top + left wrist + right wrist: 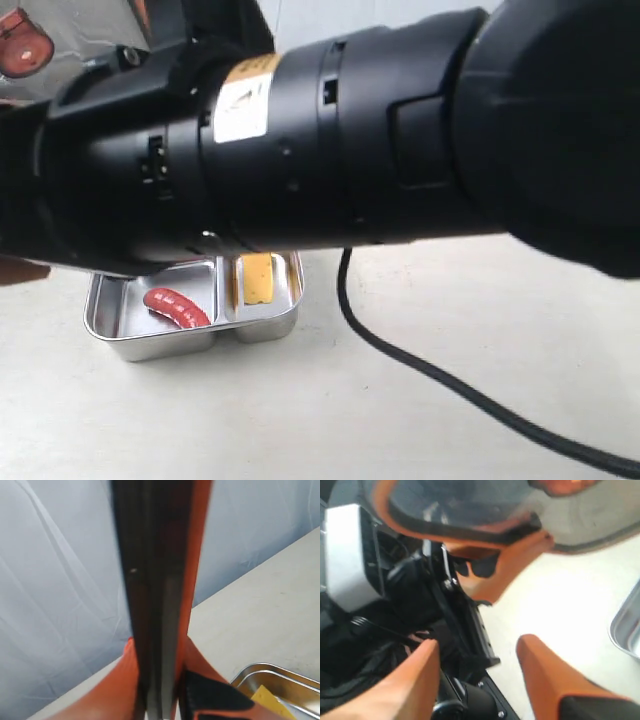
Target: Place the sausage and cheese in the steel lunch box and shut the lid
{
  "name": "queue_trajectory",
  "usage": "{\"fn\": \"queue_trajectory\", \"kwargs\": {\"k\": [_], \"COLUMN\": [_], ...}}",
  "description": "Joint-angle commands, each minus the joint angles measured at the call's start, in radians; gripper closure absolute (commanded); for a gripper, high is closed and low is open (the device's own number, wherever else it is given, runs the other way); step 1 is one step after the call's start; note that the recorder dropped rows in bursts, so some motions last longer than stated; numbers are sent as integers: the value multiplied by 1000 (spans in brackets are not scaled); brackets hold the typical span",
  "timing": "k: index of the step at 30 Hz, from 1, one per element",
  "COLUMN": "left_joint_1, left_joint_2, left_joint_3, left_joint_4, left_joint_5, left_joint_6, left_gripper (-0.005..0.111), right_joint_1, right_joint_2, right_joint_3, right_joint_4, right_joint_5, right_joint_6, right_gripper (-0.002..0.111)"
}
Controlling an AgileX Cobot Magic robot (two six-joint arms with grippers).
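Observation:
The steel lunch box sits on the table at lower left of the exterior view. The red sausage lies in its left compartment and the yellow cheese in its right one. My left gripper is shut on the dark lid, seen edge-on with its orange seal, held in the air above the table. The lunch box corner and the cheese show below it. My right gripper is open and holds nothing. It faces the raised lid and the left gripper's fingers.
A large black arm fills most of the exterior view and an orange fingertip of my right gripper shows at its left edge. A black cable runs across the pale table to the right of the box. A rim of the lunch box shows in the right wrist view.

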Motion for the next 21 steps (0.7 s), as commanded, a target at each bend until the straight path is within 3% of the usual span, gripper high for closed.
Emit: {"fn": "queue_trajectory", "kwargs": {"k": [1, 6, 11, 18, 21], "left_joint_1": [-2, -43, -88, -103, -103], "left_joint_2": [-1, -1, -9, -40, -42], "left_joint_3": [-39, -48, -48, -48, -48], "left_joint_4": [113, 288, 434, 497, 501], "left_joint_5": [-16, -128, -259, -437, -484], "left_joint_6": [34, 34, 32, 32, 32], "left_gripper": [107, 107, 107, 107, 107], "right_joint_1": [-33, -62, -130, -248, -272], "right_joint_2": [-10, -11, -11, -11, -11], "right_joint_3": [-4, -4, -4, -4, -4], "right_joint_4": [-2, -13, -13, 5, 115], "right_joint_5": [130, 173, 252, 224, 135], "right_joint_6": [20, 22, 46, 255, 291], "right_gripper": [57, 70, 70, 70, 70]}}
